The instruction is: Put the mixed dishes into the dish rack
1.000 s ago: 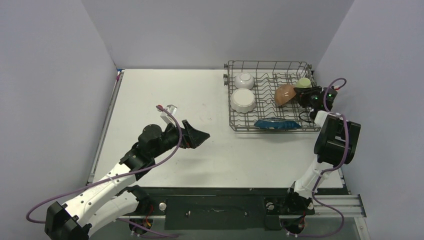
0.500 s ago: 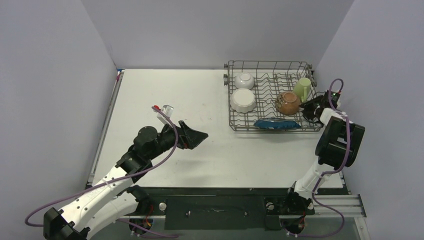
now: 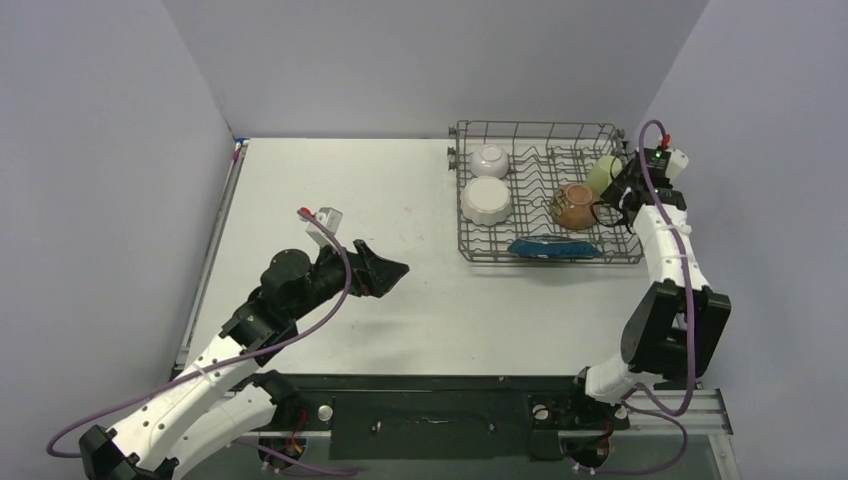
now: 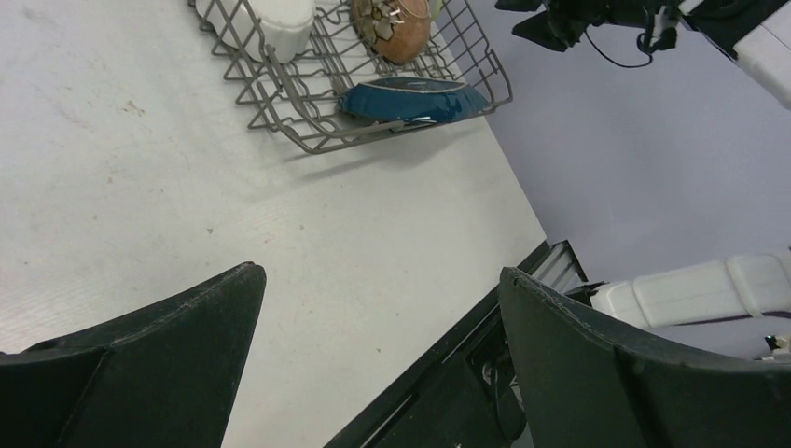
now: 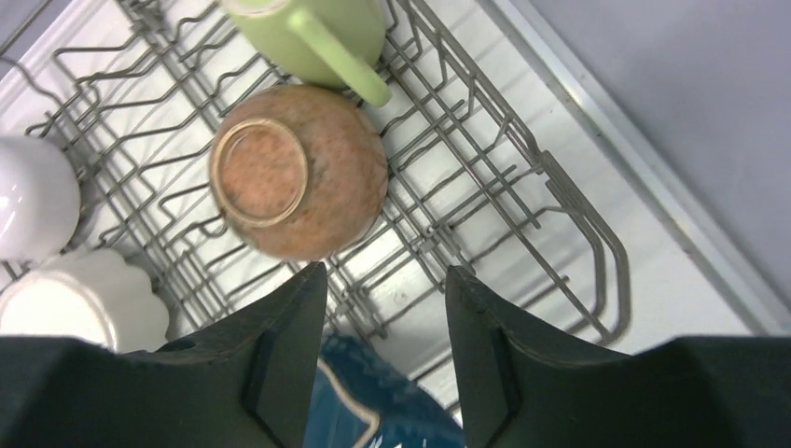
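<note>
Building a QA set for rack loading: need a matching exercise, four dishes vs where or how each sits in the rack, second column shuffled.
1. brown bowl
2. pale green mug
3. dark blue dish
4. small white bowl

A. along the near edge of the dish rack
B. far-left corner of the dish rack
C. foot ring up, next to the mug
D. by the right wall, far half

Pairs: 1-C, 2-D, 3-A, 4-B

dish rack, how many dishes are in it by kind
bowls: 3 (small white bowl, brown bowl, white scalloped bowl)
mugs: 1 (pale green mug)
leaf-shaped dishes: 1 (dark blue leaf-shaped dish)
total: 5 in the dish rack
</note>
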Tool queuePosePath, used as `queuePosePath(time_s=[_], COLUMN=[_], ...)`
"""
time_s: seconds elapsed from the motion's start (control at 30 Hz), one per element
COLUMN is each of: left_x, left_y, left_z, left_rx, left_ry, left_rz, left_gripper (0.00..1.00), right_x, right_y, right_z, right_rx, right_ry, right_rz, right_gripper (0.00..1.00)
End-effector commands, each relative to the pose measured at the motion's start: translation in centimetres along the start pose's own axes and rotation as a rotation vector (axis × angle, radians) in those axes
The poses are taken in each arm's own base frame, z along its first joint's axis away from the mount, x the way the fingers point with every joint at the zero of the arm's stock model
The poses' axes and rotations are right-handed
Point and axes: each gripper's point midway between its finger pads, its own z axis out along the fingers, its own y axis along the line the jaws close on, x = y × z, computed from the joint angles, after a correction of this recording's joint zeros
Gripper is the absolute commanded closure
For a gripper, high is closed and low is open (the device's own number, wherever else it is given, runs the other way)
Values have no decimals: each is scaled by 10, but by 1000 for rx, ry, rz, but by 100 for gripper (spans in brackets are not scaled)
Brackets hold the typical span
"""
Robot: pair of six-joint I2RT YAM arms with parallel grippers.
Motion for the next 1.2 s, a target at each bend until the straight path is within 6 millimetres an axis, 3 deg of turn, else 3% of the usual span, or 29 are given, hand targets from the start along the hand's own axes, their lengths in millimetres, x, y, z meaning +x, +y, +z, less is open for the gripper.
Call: queuePosePath(time_s=[0.0,0.1,0.2,0.3,0.43,0.5,0.8,0.97,1.17], left_x=[-42,-54,-73,-90,-117,-127,-166,-186,-202], left_y=[-10,-5,-12,-13,-25,-29,-47,-58,-70], left_z=[-19,-30,-45,-61,-87,-99,-156,-189,-222], left_rx=[-48,-110,-127,-162,-189,-199,-217,-210,-175], left_ry=[-113,-150,-209,-265,-346,-379,-556,-675,-797], left_rz=[102,141,169,199,232,249,295,318,320], left_gripper=[4,4,4,4,4,4,4,4,4], right_x=[-16,-14,-7,6,20,24,22,15,8], right_y=[-9,8,20,49,64,65,32,7,-13], right_z=[-57,-95,-127,-172,-219,-240,-324,-354,-375], right_rx=[110,67,7,-136,-296,-370,-569,-601,-617], right_ry=[-94,-150,-175,-215,-232,-247,-398,-517,-614], right_rz=[-169,-240,-285,-345,-367,-356,-300,-250,-181], right_gripper=[53,52,52,51,49,43,26,23,18])
